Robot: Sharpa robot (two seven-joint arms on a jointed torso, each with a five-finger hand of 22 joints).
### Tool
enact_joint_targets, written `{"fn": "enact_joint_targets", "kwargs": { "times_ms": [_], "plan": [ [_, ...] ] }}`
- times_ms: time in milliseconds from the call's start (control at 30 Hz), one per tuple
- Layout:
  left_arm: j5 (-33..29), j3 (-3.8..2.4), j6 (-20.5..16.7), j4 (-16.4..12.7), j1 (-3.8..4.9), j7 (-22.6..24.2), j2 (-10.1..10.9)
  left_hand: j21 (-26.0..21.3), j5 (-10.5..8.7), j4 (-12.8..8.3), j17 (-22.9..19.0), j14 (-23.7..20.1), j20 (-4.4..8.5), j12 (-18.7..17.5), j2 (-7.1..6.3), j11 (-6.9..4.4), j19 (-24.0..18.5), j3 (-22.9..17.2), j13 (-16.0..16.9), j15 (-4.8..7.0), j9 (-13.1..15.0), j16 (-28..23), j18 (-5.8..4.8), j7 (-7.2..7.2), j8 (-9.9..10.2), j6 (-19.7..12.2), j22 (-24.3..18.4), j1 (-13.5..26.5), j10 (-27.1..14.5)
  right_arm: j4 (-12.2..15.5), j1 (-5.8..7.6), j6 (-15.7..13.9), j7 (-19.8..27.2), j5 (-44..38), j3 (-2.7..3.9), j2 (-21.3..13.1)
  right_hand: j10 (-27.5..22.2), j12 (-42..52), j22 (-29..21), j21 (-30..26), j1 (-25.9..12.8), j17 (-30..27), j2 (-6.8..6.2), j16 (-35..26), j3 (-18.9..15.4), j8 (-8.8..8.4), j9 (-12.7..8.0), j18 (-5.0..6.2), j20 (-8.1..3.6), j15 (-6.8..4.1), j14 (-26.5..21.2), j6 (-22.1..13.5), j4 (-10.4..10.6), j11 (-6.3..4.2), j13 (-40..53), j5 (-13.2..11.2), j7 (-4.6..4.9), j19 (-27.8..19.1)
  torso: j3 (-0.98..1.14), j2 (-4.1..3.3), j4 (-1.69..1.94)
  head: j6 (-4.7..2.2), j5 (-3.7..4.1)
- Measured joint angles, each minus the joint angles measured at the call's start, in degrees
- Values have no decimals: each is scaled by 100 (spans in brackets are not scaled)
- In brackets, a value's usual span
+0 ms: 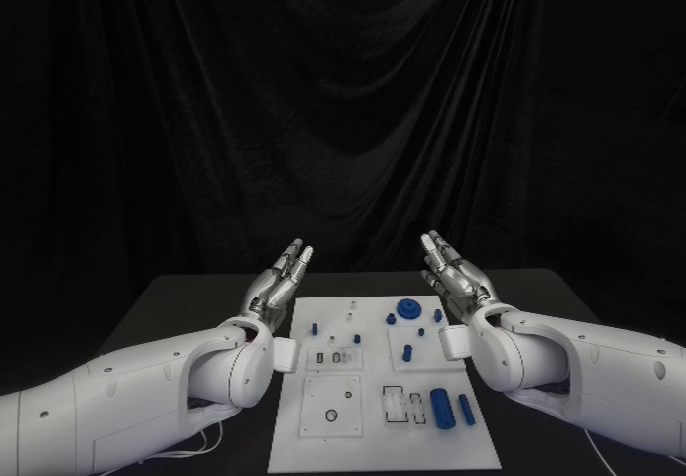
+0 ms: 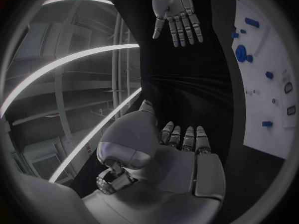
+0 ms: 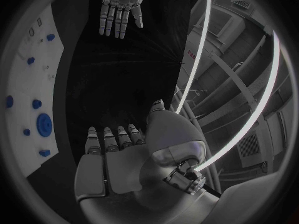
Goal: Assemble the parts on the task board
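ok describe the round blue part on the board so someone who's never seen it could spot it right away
Start at the white task board in the middle of the black table. Go to its far right corner, close under the raised right hand. There lies the round blue disc, wider and flatter than the small blue pegs and the flat-lying blue cylinders nearer the robot.

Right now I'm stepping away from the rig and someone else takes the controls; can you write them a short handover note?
Left hand: raised above the table at the board's far left, fingers straight, holding nothing.
Right hand: raised at the board's far right, likewise holding nothing.
Task board: flat in the middle of the black table, between the arms.
Parts: a blue round disc near the far edge, small blue pegs around the middle, two blue cylinders lying near the right edge.
Done: no sign of any part handled.
Left: the whole assembly.
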State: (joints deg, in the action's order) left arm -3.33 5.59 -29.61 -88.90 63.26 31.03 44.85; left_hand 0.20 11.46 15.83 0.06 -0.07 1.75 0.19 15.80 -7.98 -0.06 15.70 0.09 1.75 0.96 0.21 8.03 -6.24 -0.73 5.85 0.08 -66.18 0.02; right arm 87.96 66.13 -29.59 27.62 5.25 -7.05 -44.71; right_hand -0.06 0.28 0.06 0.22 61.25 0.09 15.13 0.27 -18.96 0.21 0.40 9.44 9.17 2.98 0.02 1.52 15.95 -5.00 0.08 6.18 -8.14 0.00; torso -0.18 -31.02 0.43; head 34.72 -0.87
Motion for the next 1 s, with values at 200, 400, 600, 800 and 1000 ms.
{"fn": "enact_joint_targets", "kwargs": {
  "times_ms": [200, 400, 600, 800, 1000],
  "plan": [
    [-259, 264, 1068, 41, 175, 222, -2, 0, 170, 107, 1, 0, -93, 0, 92, 128, 3, -114, 1, 0, 15, 0, 87, 134, -23, 134, 0, -372, -2, -99, 299, 1065, -199, 373, -334, -5, 9, 0, 0, 0, 327, 0, -10, 0, -9, 0, 8, -1, 151, 121, -3, 70, 9, 182, 0, 185, 70, 6, 0, 0, 1, 0, 0],
    [-512, 484, 2062, 78, 325, 451, -3, 0, 421, 100, 2, 0, -451, 0, 86, 270, 8, -200, 0, 0, 28, 0, 86, 210, -32, 250, 0, -510, 40, -176, 519, 1998, -393, 706, -572, -8, 10, 0, 91, 140, 791, 26, -61, 63, 90, 161, 61, -1, 459, 394, 67, 295, -40, 449, 0, 692, 381, 226, -1, 1, 1, 0, 0],
    [-736, 618, 2937, 104, 424, 624, -3, 0, 786, 84, 3, 10, -633, 0, 88, 406, 6, -297, 38, -98, 59, 0, 86, 352, -98, 482, 1, -812, 177, -219, 644, 2745, -554, 969, -698, -11, 144, 335, 331, 666, 1492, 186, -138, 646, 277, 479, 136, -2, 643, 712, 584, 623, -228, 888, 87, 1461, 708, 1226, -1, 1, 1, 0, 0],
    [-604, 643, 3512, 278, 462, 696, 152, 0, 1095, 92, 31, 103, -763, 198, 85, 647, 42, -428, 109, -228, 96, 0, 86, 555, -180, 800, 1, -1059, 419, -89, 908, 3081, -659, 865, -777, -285, 641, 1263, 785, 1731, 2423, 511, -310, 1945, 707, 1104, 269, -2, 618, 741, 2304, 1380, -858, 1287, 271, 2825, 1189, 3093, 9, -43, 34, 261, 25],
    [-21, 656, 3666, 751, 488, 754, 656, 0, 1132, 76, 42, 113, -803, 224, 86, 678, 42, -444, 109, -279, 96, 0, 84, 576, -179, 822, 11, -1106, 449, -170, 1494, 3011, -659, 4, -691, -825, 1594, 2378, 1658, 3319, 2867, 610, -505, 2841, 1137, 1624, 329, -4, 361, 477, 4042, 2230, -1358, 1435, 381, 2996, 1440, 4248, 46, -591, 177, 675, 116]
  ]
}}
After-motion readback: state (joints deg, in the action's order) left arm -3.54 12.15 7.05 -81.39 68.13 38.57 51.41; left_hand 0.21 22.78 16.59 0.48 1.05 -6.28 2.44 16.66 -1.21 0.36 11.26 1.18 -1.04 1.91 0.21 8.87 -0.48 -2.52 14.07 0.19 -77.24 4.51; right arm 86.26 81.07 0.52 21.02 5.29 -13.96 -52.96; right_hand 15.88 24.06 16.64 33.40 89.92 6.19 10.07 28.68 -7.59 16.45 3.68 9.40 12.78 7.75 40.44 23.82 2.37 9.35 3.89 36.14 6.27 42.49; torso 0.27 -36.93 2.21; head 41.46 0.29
